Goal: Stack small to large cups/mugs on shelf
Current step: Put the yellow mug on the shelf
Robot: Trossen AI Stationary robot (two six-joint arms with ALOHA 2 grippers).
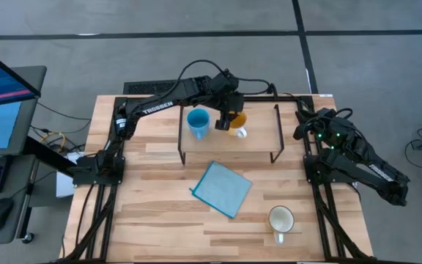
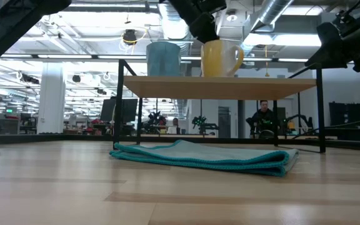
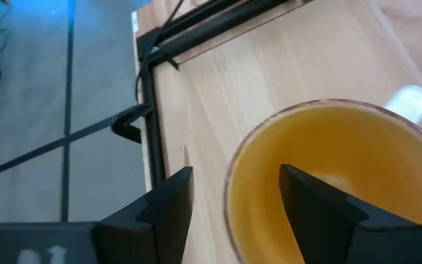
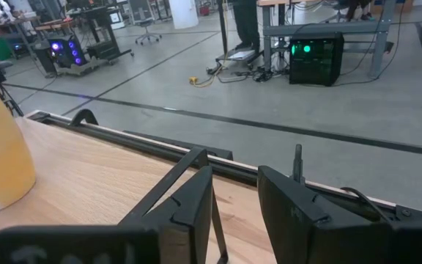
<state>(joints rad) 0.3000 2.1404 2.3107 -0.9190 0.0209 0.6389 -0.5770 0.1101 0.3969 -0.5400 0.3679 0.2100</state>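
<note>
The orange mug (image 1: 237,122) stands upright on its base on the shelf (image 1: 262,130), pale handle toward the near edge. The light-blue mug (image 1: 198,122) stands to its left on the same board. My left gripper (image 3: 237,176) is open over the orange mug's far rim, one finger inside the cup and one outside, with a gap showing on each side of the wall. The white mug (image 1: 281,220) stands on the table near the near right corner. My right gripper (image 4: 234,176) waits, narrowly open, past the shelf's right end.
A folded blue cloth (image 1: 222,189) lies on the table just in front of the shelf. The shelf's black legs (image 2: 320,112) stand at its ends. Bare tabletop (image 1: 160,220) stretches toward the near left. In the low view, people (image 2: 264,115) show in the room behind.
</note>
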